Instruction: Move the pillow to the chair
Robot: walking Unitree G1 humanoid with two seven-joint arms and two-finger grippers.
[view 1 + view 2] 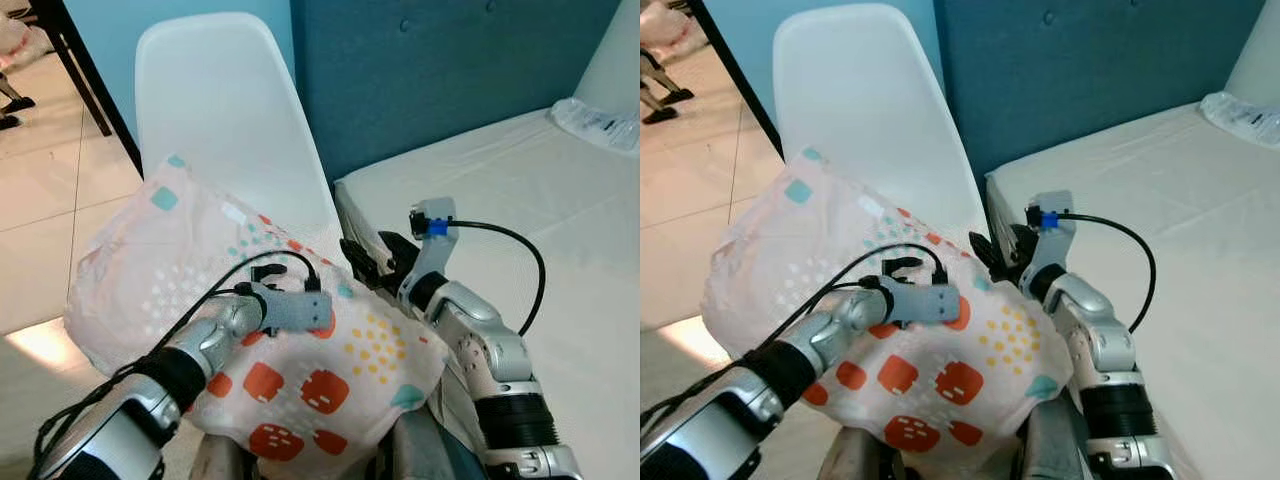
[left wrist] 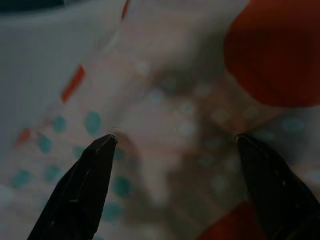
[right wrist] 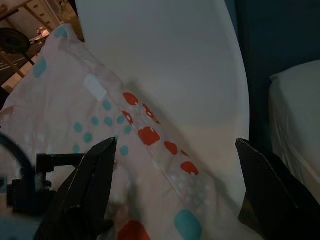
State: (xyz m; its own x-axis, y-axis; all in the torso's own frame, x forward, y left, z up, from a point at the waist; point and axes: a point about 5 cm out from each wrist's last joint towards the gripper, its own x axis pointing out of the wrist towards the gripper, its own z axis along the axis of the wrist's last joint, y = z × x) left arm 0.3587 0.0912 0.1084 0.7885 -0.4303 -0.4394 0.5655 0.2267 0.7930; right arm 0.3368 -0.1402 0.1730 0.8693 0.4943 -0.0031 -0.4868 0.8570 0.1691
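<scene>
The pillow (image 1: 250,320), pale pink with red squares and teal and yellow dots, lies on the seat of the white chair (image 1: 225,100) and bulges out over its front edge toward the robot. The left pincer (image 1: 285,308) rests on top of it near the middle; the right pincer (image 1: 365,262) sits at the pillow's 3 o'clock edge, between it and the bed (image 1: 520,200).

The head views show both arms, the teal wall (image 1: 450,60) at 12 o'clock, tiled floor (image 1: 40,220) at 9 o'clock and a clear plastic bag (image 1: 598,125) at the bed's far corner, but they hide the left fingertips. The wrist views show both pairs. The left one shows that pincer's black fingers (image 2: 82,190) spread wide, tips close against the fabric with nothing pinched between them. The right one shows its fingers (image 3: 87,190) wide apart too, holding nothing, the pillow's edge and the chair back beyond them, with the left wrist's dark mount (image 3: 30,180) lying on the cloth.

I can read no writing; the pillow's small white tag (image 3: 95,87) looks blank.
</scene>
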